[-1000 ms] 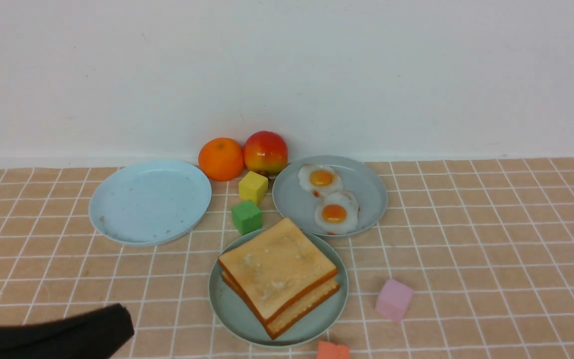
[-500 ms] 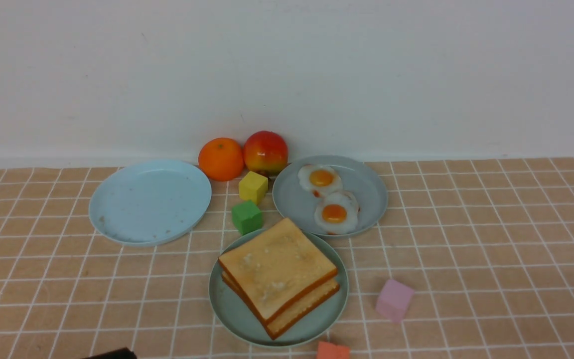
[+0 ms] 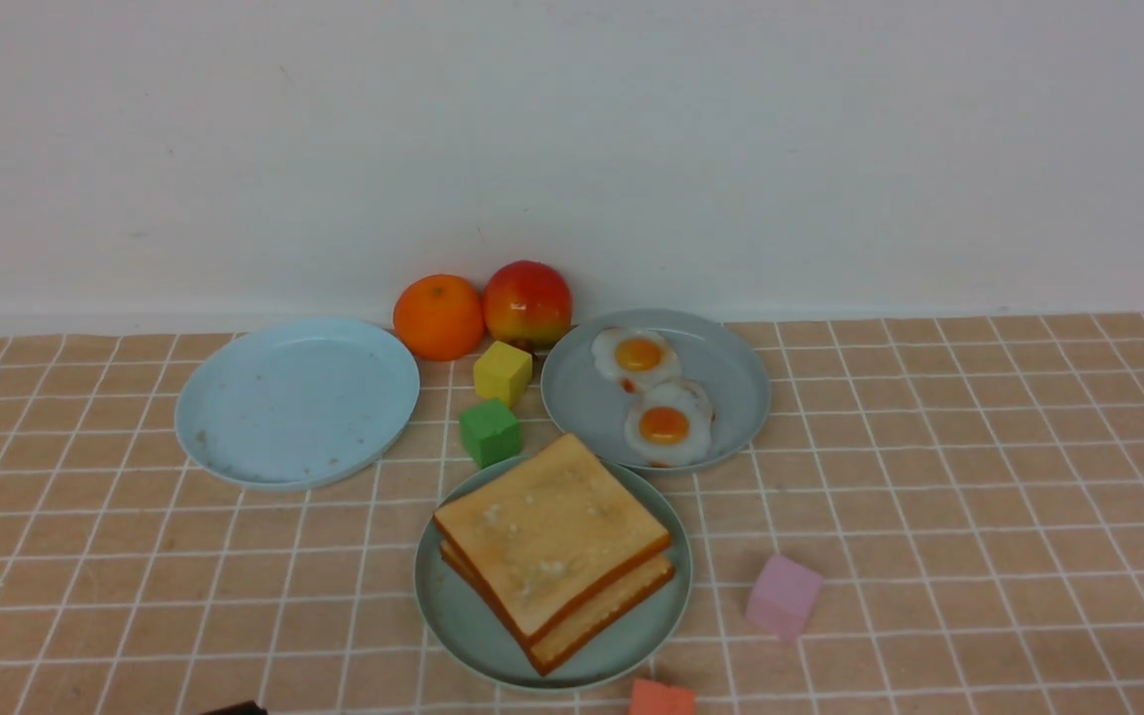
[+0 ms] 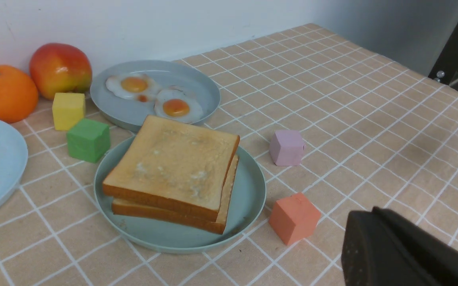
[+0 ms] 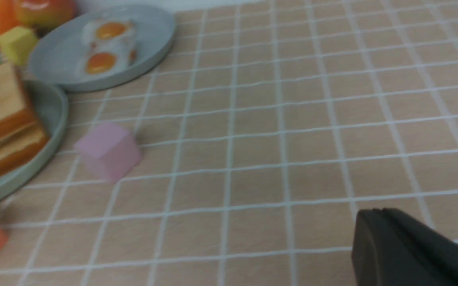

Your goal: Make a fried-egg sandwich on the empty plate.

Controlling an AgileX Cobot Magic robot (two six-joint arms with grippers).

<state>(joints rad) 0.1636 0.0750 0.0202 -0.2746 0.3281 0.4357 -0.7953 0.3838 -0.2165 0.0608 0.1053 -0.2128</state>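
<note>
On the mint plate (image 4: pixel 249 198), stacked toast (image 4: pixel 173 167) lies well apart from the left tool (image 4: pixel 404 254).

Matt, foam-like toast slices (image 3: pixel 552 541) with speckled tops rest on a smooth, matt plastic mint-green plate (image 3: pixel 463 626), beside glossy fried eggs (image 3: pixel 653 402) on a smooth grey-blue plate (image 3: pixel 731 382), all on a matt, tile-patterned cloth surface (image 3: pixel 979 497).

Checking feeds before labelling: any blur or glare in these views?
Front view: sharp, even light, no glare. Left wrist view: sharp; toast casts a soft shadow. Right wrist view: blurred throughout, pink cube and eggs smeared.
</note>
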